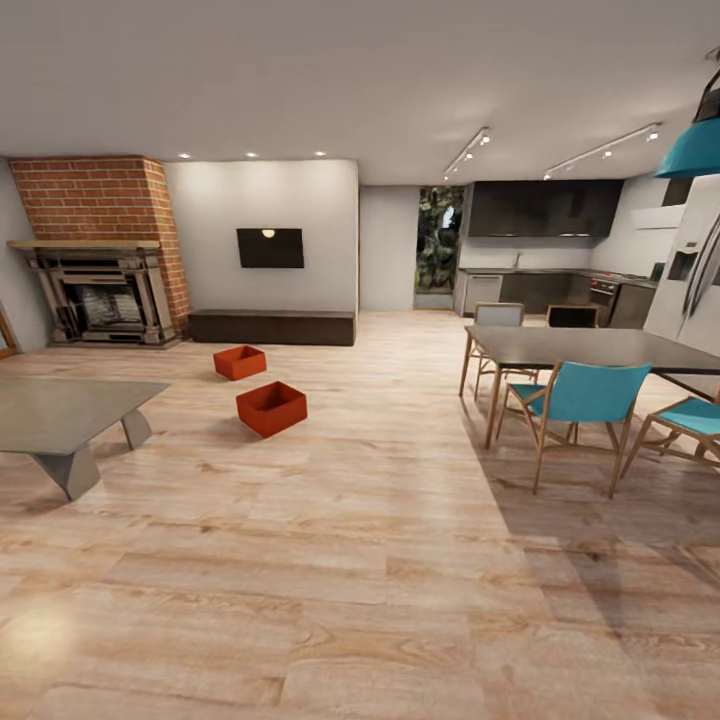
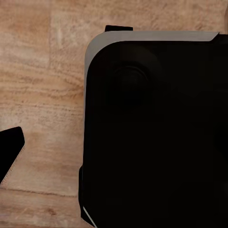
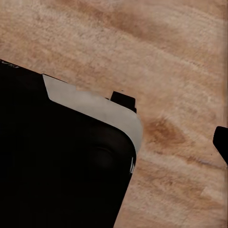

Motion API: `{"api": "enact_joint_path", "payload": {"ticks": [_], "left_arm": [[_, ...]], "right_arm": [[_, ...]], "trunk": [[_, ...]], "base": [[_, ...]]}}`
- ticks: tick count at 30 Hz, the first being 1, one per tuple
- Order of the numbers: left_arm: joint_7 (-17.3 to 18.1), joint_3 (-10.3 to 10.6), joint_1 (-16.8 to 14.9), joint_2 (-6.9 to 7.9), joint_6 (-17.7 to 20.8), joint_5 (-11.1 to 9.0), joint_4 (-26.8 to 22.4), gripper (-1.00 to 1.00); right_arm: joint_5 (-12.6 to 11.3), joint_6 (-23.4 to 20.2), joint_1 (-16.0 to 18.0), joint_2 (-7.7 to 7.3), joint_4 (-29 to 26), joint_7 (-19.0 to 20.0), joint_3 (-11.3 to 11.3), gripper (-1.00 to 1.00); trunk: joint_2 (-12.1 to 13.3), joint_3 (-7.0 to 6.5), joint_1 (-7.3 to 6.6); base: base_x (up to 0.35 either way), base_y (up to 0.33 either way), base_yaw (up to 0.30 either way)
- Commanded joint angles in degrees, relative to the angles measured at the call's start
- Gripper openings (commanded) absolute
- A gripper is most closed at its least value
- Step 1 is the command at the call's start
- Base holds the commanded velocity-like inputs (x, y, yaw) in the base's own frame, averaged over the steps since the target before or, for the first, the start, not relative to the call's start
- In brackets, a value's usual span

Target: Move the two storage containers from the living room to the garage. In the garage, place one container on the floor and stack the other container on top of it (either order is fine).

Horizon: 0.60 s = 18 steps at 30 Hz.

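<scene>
Room: we face the living room, with a light wood plank floor [image 1: 380,560] running from near to far.
Near container [image 1: 271,408]: an orange-red open bin on the planks, left of centre, well away from us.
Far container [image 1: 240,362]: a matching bin just beyond the first and a little to its left — the two stand apart, not touching.
Far wall: a red-brick fireplace [image 1: 100,250] at far left, a black TV [image 1: 270,248] on the wall to its right, a long dark low cabinet [image 1: 272,327] under the TV.
Left side: a grey low desk [image 1: 60,415] stands near, left of the bins.
Right side: a dark dining desk [image 1: 590,348] with teal chairs [image 1: 585,400]; a dark kitchen lies beyond it.
Wrist views: both look down on the planks past a large black body part [image 2: 152,133] with a grey edge.
End effectors: we cannot tell whether left or right is released or clenched — only dark slivers show at the edges.
</scene>
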<state>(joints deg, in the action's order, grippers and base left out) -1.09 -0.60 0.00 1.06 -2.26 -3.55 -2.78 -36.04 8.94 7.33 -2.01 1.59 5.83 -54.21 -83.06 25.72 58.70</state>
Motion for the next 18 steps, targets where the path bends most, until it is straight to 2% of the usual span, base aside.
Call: {"api": "enact_joint_path", "payload": {"ticks": [1, 18], "left_arm": [[-0.1, 0.0, 0.0, -0.01, -0.1, -0.4, 0.0, 1.00], [-0.1, 0.0, 0.0, -0.01, 0.0, -0.4, 0.0, 1.00]], "right_arm": [[-0.6, 0.3, 0.0, 0.04, 0.2, 0.4, -0.4, 1.00], [-0.6, 0.3, 0.1, -0.01, 0.2, 0.4, -0.4, 1.00]], "trunk": [[0.0, 0.05, 0.03], [0.0, 0.05, 0.03]], "base": [[0.323, 0.000, 0.000], [0.324, 0.000, 0.000]]}}
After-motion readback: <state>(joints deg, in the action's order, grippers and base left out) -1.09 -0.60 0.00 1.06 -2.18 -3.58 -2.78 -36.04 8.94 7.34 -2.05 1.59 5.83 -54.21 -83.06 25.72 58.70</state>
